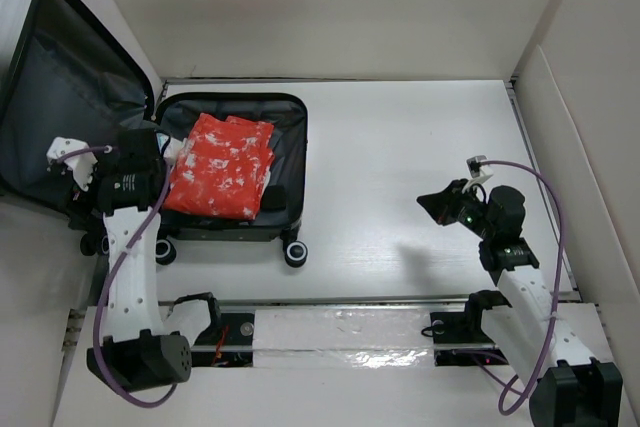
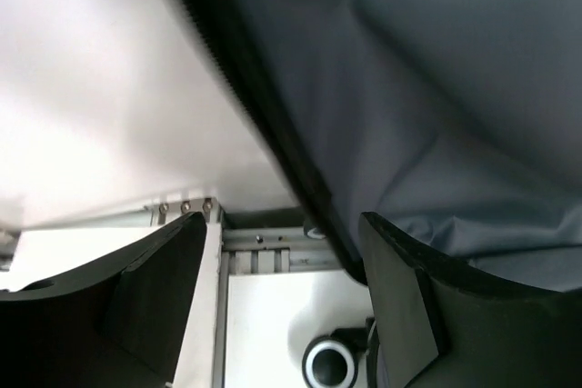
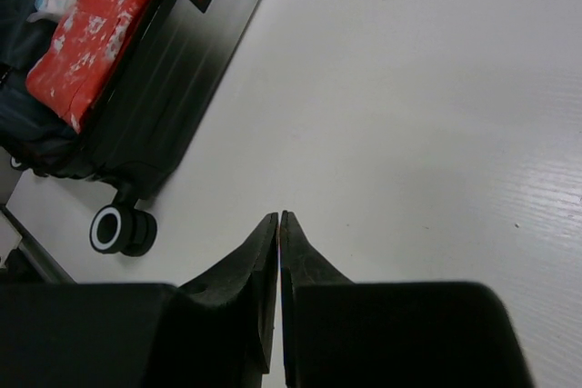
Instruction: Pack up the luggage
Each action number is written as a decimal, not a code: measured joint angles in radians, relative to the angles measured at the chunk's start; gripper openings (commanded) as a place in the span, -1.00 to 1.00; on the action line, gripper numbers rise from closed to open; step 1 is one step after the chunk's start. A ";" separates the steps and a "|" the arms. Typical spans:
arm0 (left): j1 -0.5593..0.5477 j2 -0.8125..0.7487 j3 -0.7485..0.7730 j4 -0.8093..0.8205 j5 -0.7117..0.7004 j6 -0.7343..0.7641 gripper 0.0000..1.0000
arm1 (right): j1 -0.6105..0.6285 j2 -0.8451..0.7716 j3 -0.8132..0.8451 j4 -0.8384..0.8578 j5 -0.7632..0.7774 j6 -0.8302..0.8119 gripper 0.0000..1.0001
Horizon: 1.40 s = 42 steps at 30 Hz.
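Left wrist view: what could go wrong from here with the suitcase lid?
The open left gripper sits at the black zipper rim of the grey-lined lid; it might slip off. The small hard-shell wheeled suitcase could roll if pushed. The red-and-white soft packet seems to rise above the shell, so the lid may jam.

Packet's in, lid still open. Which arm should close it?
Left, probably. The left gripper is open at the lid, with the rim running between its fingers. The right gripper is shut over the table, well away from the luggage.
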 measured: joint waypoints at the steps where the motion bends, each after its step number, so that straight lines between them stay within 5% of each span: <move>1: 0.000 0.026 0.005 0.021 -0.014 0.015 0.26 | 0.000 0.003 0.000 0.000 -0.003 -0.001 -0.81; 16: 0.141 0.090 -0.076 0.402 0.001 0.291 0.03 | 0.000 0.024 0.000 0.003 -0.013 -0.005 -0.81; 22: 0.146 0.146 -0.033 0.430 -0.006 0.354 -0.63 | 0.000 0.042 0.000 0.008 -0.013 -0.007 -0.83; 24: 0.169 0.148 -0.029 0.439 -0.001 0.372 -1.00 | 0.000 0.049 0.000 0.007 -0.012 -0.010 -0.84; 30: 0.203 0.119 -0.032 0.465 0.075 0.379 -1.00 | 0.000 0.051 0.000 0.007 -0.002 -0.013 -0.84; 34: 0.041 0.064 -0.110 0.581 -0.014 0.506 -1.00 | 0.000 0.054 0.000 0.007 -0.002 -0.013 -0.84; 42: -0.545 0.005 -0.305 0.930 -0.286 0.931 -1.00 | 0.010 0.098 0.001 0.008 0.016 -0.014 -0.84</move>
